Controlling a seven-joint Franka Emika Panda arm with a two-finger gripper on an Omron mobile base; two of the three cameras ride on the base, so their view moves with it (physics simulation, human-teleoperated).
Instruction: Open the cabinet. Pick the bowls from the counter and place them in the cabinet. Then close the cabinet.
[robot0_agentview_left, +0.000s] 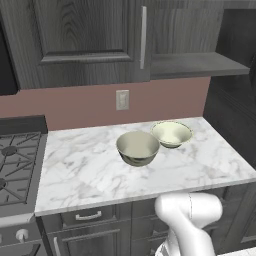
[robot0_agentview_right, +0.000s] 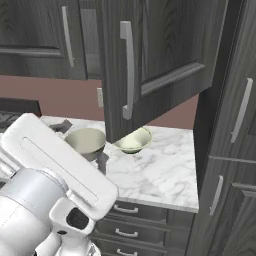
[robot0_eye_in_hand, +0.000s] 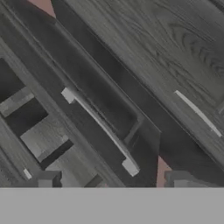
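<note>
Nearest the camera, gripper (robot0_eye_in_hand: 111, 183) spread wide, gripping nothing, aimed at the silver bar handle (robot0_eye_in_hand: 99, 131) of the cabinet door (robot0_agentview_right: 165, 55), swung open to free the grey shelf (robot0_agentview_left: 197, 64). Beyond, on the white marble counter (robot0_agentview_left: 90, 172), two bowls: larger bowl (robot0_agentview_left: 138, 148) close beside shallower bowl (robot0_agentview_left: 171, 133), both awaiting pickup.

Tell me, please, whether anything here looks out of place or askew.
Nothing stands out. Both bowls, the deeper and the shallower, sit upright on the counter, close together; the cabinet's right door is swung open.
</note>
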